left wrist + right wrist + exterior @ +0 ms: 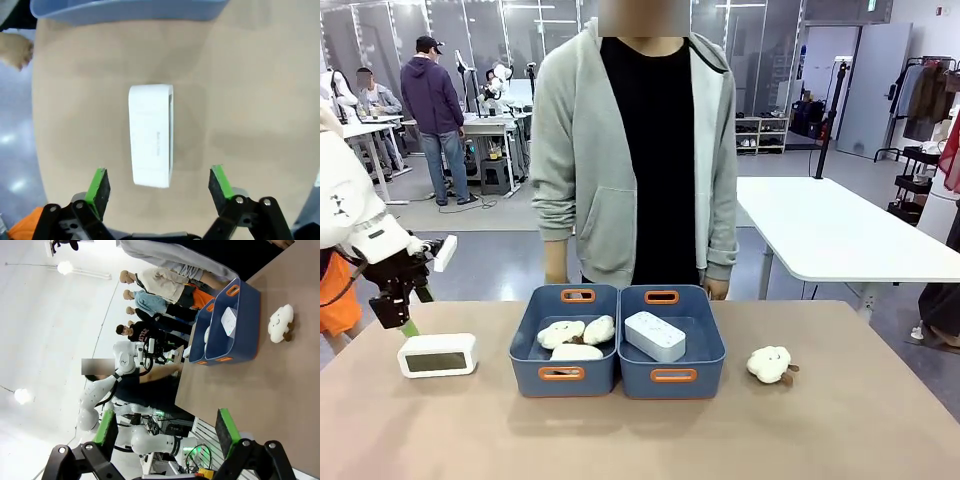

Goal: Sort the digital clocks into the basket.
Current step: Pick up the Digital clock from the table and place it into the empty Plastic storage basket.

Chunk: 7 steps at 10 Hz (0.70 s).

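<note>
Front camera: looks across counter (840,420) at person (635,150). Left wrist camera: straight down, close over clock (150,135). Right wrist camera: tipped sideways, maybe far back. All share blue baskets (247,320).

A clock (655,335) lies in the basket (706,380). Left of the basket, below my left gripper (159,172), sits a second clock (438,354); right of it, a plush (769,364).

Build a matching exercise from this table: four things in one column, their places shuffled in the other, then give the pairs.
Things
1. upright clock
2. lying clock
3. lone plush cloud
4. grouped plush clouds

Places
a. in the left bin
b. on the table, right of both bins
c. in the right bin
d. on the table, left of both bins

Pairs: 1-d, 2-c, 3-b, 4-a
</note>
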{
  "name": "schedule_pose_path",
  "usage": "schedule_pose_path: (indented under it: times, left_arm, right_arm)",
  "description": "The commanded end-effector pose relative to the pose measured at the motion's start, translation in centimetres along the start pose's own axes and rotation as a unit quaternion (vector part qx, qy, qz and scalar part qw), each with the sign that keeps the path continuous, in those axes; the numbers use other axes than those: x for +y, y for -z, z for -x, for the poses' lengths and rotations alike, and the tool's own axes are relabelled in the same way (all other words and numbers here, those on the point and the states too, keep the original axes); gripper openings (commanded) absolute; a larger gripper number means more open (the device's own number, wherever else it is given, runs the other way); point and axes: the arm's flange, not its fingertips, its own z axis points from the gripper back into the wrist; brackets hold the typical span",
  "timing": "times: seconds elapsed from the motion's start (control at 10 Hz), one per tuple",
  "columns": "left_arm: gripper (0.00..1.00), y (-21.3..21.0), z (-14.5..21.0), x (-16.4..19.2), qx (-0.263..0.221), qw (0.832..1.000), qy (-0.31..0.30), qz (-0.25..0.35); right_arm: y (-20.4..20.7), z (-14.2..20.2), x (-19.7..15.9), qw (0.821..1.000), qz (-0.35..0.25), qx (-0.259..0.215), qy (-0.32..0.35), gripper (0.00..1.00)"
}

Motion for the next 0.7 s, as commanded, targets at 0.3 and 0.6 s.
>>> schedule_pose_path:
  times: [0.3,0.6]
  left_arm:
    - [1.00,5.2,-0.7,1.3,0.056,0.998,-0.027,0.006]
    - [1.00,7.4,-0.8,1.5,0.055,0.998,-0.034,0.023]
  right_arm:
    - [0.0,0.0,0.3,1.000,-0.002,-0.001,0.002,1.00]
    - [0.0,0.0,0.3,1.000,-0.002,-0.001,0.002,1.00]
